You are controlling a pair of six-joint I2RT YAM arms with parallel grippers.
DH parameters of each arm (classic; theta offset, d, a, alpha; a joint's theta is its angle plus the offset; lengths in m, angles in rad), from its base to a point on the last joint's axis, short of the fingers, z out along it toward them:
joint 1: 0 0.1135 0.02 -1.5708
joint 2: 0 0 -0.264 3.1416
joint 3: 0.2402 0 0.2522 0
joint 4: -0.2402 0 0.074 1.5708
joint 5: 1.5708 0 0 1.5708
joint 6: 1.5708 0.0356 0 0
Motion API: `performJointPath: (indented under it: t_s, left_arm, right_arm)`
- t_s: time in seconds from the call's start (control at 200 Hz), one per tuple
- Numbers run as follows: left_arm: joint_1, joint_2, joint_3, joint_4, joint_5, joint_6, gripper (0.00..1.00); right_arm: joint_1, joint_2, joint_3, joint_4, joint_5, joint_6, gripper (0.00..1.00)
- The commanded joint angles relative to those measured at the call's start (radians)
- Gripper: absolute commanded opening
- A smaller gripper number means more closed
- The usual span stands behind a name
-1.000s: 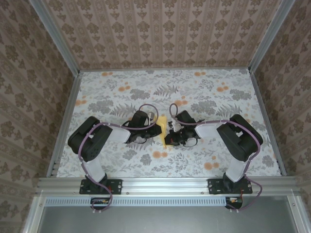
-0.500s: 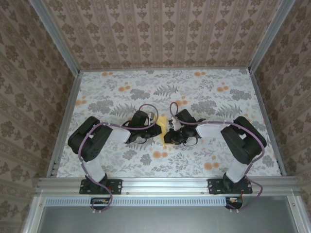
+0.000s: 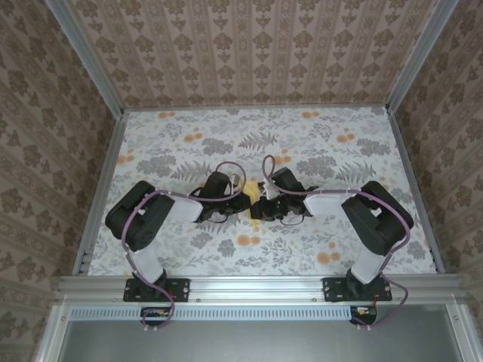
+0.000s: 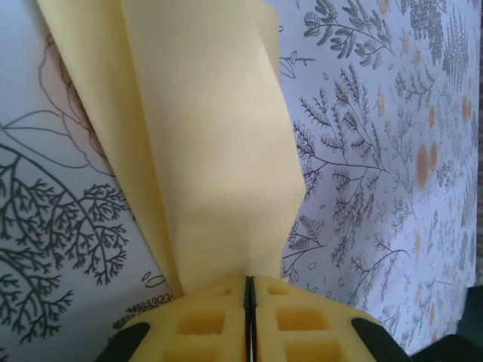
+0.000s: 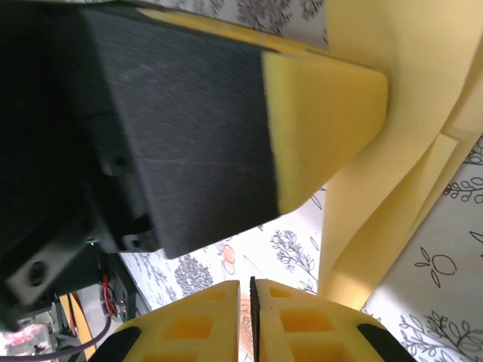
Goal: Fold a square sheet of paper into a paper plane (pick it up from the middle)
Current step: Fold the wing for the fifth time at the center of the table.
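1. The left gripper (image 4: 249,290) has its pads pinched tight on the sheet of paper (image 4: 211,151), which fans out ahead of its fingertips, creased into layers.
2. The right gripper (image 5: 245,292) is closed just beside the sheet and seems to hold nothing.
3. There is a narrow, tapering shape already, so I judge most folding is done.
4. Beneath both grippers lies a floral table cover (image 3: 317,143), enclosed by patterned walls (image 3: 249,53).

Matt creased paper (image 4: 211,151), moulded plastic fingers (image 4: 219,294), printed matt table cover (image 3: 302,136), brushed metal rails (image 3: 256,285)
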Motion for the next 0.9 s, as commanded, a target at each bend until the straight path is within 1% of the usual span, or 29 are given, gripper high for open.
performJointPath:
  t_s: [0.0,0.34,0.615,0.745,0.895]
  left_arm:
    - [-0.01,0.035,0.005,-0.083,-0.029,0.009,0.12]
    - [-0.01,0.033,0.005,-0.087,-0.039,0.004,0.12]
    - [-0.009,0.035,0.004,-0.092,-0.046,0.002,0.12]
    - [-0.009,0.035,0.004,-0.097,-0.05,0.0,0.12]
    - [-0.01,0.035,0.006,-0.115,-0.059,-0.003,0.12]
  right_arm:
    - [0.005,0.034,-0.003,0.037,-0.029,0.021,0.13]
    - [0.005,0.103,-0.015,0.041,-0.022,0.018,0.12]
    - [0.005,0.101,-0.019,0.041,-0.031,0.017,0.12]
    - [0.014,0.104,0.002,-0.012,-0.018,-0.004,0.12]
    - [0.041,0.093,0.026,-0.119,0.043,-0.047,0.11]
